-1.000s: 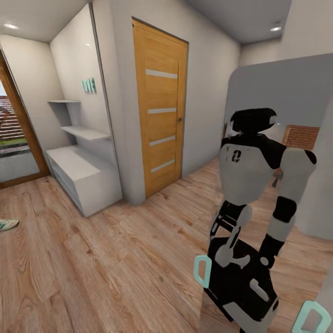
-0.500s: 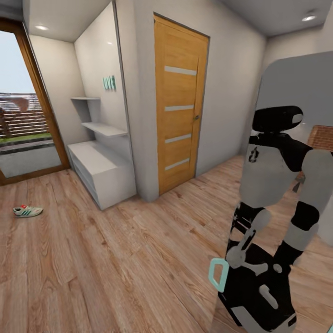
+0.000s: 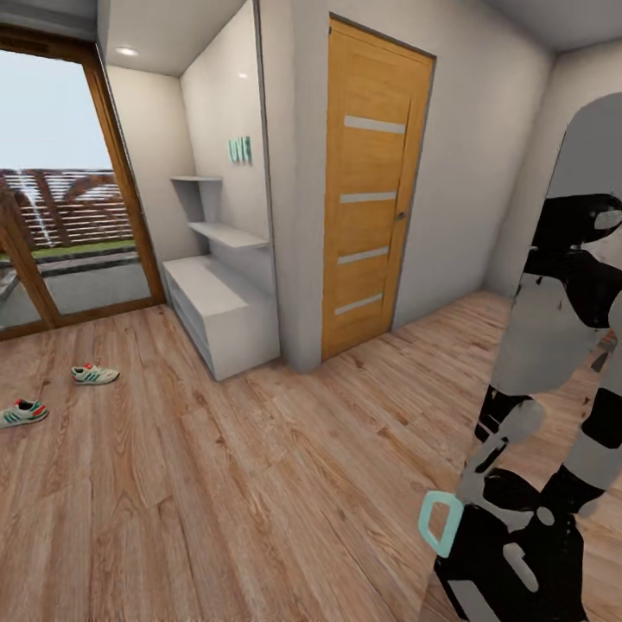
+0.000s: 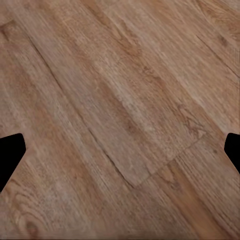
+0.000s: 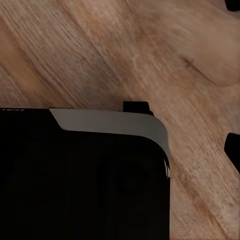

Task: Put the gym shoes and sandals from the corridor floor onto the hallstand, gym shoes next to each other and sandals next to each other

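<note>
Left tool [image 4: 120, 150]: spread wide, two dark fingertips [image 4: 10, 152] at opposite edges of the left wrist view, nothing between them, corridor floor [image 4: 120, 100] beneath. Right tool: in the right wrist view only dark fingertip corners [image 5: 233, 147] at the frame's edge, apart from one another, holding nothing visible; whether fully spread cannot be told. Below it, the robot's black base [image 5: 80, 180] with a grey rim, standing on the floor.

Gym shoes, two, cream-white with green stripes and red heels: one [image 3: 94, 374] on the floor at the head view's left, the other [image 3: 22, 412] nearer the camera and further left, apart from each other (not side by side). Both lie well apart from the hallstand.

Hallstand [image 3: 220, 315]: low light-grey unit in an alcove, flat top, stepped wall shelves [image 3: 226, 233] above, teal lettering [image 3: 239, 149] on the wall.

Other fixtures: wooden door [image 3: 371, 190] with pale horizontal inserts, right of the hallstand; glazed door [image 3: 60, 181] with wooden frame at left; mirror [image 3: 553, 389] at right, reflecting the robot.
</note>
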`<state>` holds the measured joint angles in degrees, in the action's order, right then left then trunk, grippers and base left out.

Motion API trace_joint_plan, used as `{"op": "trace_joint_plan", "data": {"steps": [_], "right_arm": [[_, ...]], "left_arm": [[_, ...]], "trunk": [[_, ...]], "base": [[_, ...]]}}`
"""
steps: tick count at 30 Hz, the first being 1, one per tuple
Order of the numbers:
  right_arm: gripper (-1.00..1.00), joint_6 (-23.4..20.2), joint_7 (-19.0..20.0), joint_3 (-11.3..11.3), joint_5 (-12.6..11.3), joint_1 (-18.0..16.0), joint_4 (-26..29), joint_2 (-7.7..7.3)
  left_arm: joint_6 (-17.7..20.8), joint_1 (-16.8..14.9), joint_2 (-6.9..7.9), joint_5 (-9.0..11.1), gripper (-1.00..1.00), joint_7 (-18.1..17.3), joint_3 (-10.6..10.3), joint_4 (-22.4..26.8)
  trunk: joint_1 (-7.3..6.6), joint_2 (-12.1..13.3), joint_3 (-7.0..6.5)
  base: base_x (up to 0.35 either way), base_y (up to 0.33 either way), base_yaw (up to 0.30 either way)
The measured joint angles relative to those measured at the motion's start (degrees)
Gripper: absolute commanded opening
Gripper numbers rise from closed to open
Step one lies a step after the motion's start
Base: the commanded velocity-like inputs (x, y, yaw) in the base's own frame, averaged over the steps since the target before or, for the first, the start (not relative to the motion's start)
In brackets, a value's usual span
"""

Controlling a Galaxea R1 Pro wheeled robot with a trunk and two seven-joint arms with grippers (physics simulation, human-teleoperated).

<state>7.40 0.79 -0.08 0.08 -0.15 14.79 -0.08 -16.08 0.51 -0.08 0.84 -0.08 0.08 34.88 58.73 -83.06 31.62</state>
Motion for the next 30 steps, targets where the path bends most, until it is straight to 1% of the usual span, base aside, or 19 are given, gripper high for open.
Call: {"op": "trace_joint_plan", "data": {"steps": [11, 30], "right_arm": [[1.0, 0.06, -0.01, 0.0, 0.0, -0.01, 0.0, 0.0], [1.0, 0.07, 0.0, 0.0, 0.01, -0.01, 0.0, 0.01]], "left_arm": [[0.06, 0.0, 0.0, 0.03, 1.0, 0.0, 0.0, 0.0], [0.07, 0.0, 0.0, 0.11, 1.0, 0.0, 0.0, 0.01]], "trunk": [[0.0, 0.0, 0.39], [4.17, -7.61, 3.17]], "base": [[0.0, 0.0, 0.257], [0.0, 0.0, 0.283]]}}
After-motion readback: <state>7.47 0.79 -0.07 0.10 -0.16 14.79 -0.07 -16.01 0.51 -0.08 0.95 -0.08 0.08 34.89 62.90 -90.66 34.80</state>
